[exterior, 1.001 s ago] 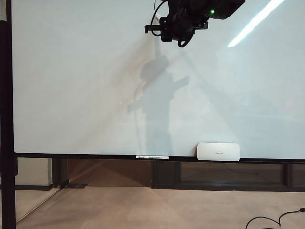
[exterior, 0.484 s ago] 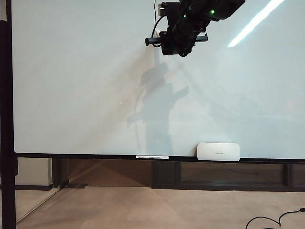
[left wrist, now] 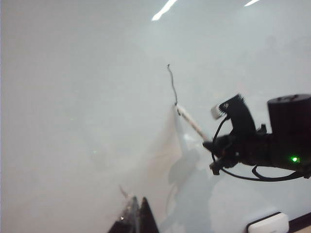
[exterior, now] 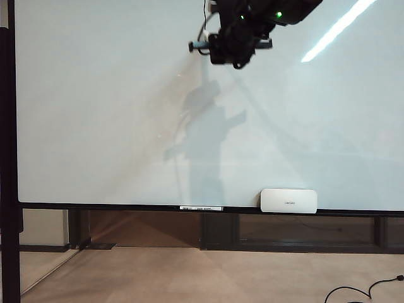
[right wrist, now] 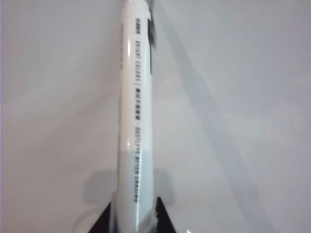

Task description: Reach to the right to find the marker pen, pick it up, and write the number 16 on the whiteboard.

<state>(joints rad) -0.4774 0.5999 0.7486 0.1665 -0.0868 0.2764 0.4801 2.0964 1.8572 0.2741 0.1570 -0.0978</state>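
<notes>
the whiteboard [exterior: 95,113] runs past the top and right edges of the exterior view, so its full extent can't be told. the right arm [exterior: 252,22] is cut off at the top edge there. in the right wrist view the marker pen [right wrist: 136,111] is blurred — its print is unreadable, its tip is lost at the upper edge, and only the tips of the right gripper [right wrist: 133,218] show at the lower edge. the left gripper [left wrist: 136,218] shows only as dark, blurred points at the lower edge — it is closed. the eraser [left wrist: 268,224] is cropped there. the thin black stroke [left wrist: 171,83] is too faint to read.
</notes>
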